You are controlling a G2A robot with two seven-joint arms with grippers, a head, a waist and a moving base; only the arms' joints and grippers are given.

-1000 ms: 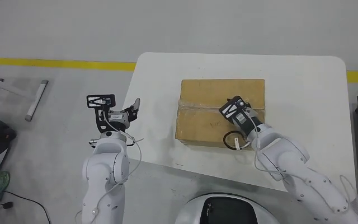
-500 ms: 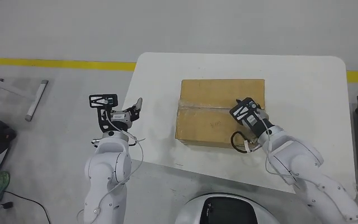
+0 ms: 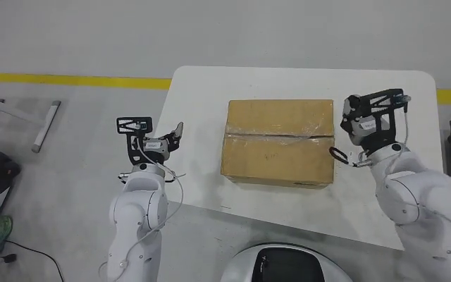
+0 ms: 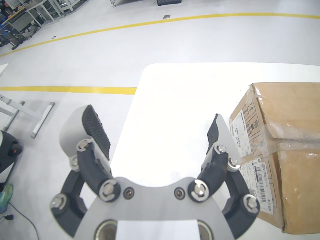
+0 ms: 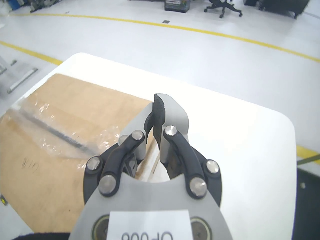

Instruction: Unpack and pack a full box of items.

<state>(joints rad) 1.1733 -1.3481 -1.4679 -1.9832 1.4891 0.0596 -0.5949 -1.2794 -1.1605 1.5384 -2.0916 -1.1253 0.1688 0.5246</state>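
Note:
A closed brown cardboard box [image 3: 278, 141] sits in the middle of the white table [image 3: 394, 77]. Crinkled clear tape [image 5: 50, 123] runs along its top seam, and printed labels [image 4: 247, 136] cover its left end. My left gripper [image 3: 175, 132] hangs open and holds nothing [image 4: 152, 123], level with the table's left edge and short of the box's left end. My right gripper [image 3: 350, 107] is at the box's right edge. Its fingers are shut with nothing seen between them [image 5: 156, 106].
Bare table surface lies to the right of the box and behind it. On the floor left of the table stands a metal stand foot [image 3: 46, 125]. A yellow floor line [image 3: 84, 80] runs behind the table.
My right arm has swung from over the box's front right top area to the right, off the box's right edge. The left gripper has barely shifted.

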